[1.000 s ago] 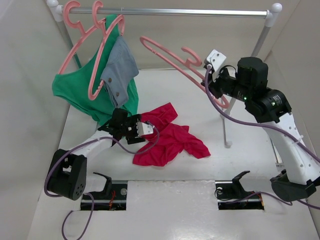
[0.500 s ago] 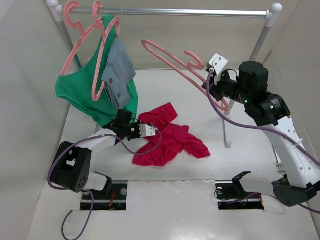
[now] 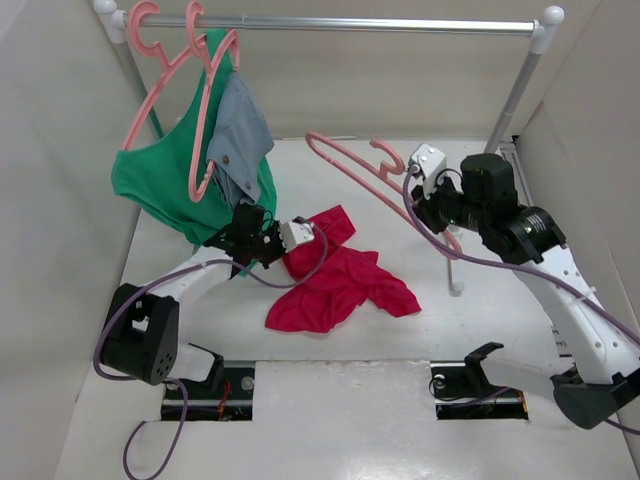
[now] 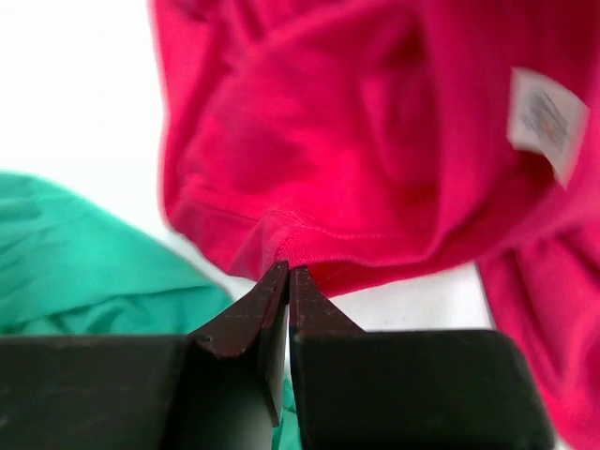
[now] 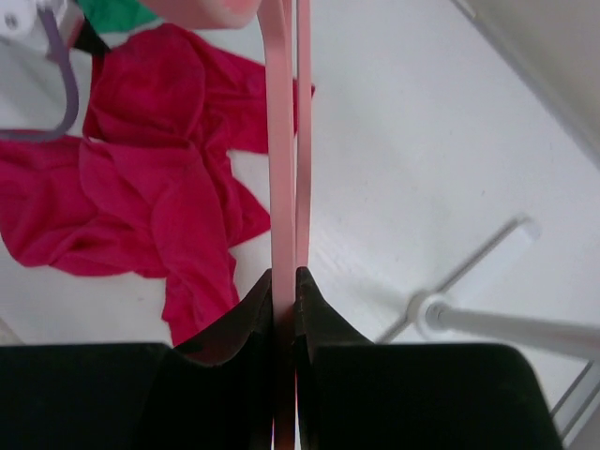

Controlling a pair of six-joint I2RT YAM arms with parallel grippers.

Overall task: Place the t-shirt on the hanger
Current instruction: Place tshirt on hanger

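The crimson t-shirt (image 3: 335,280) lies crumpled on the white table in the top view, and it fills the left wrist view (image 4: 375,159). My left gripper (image 3: 283,246) sits at the shirt's upper left edge. Its jaws (image 4: 288,273) are shut, pinching the shirt's hem at their tips. My right gripper (image 3: 432,207) is shut on the pink hanger (image 3: 350,165), holding it in the air to the right of the shirt with the hook pointing up. In the right wrist view the hanger's thin bars (image 5: 286,141) run straight up from the shut jaws (image 5: 285,274), with the t-shirt (image 5: 159,187) below on the left.
A metal clothes rail (image 3: 350,22) spans the back. At its left end hang two pink hangers (image 3: 160,70) bearing a green garment (image 3: 160,185) and a grey-blue garment (image 3: 238,130), close behind the left gripper. The rack's right leg and foot (image 3: 456,288) stand near the right arm.
The left gripper has closed from open onto the shirt's edge and shifted slightly back and right. The right arm has brought the hanger lower and closer to the shirt.
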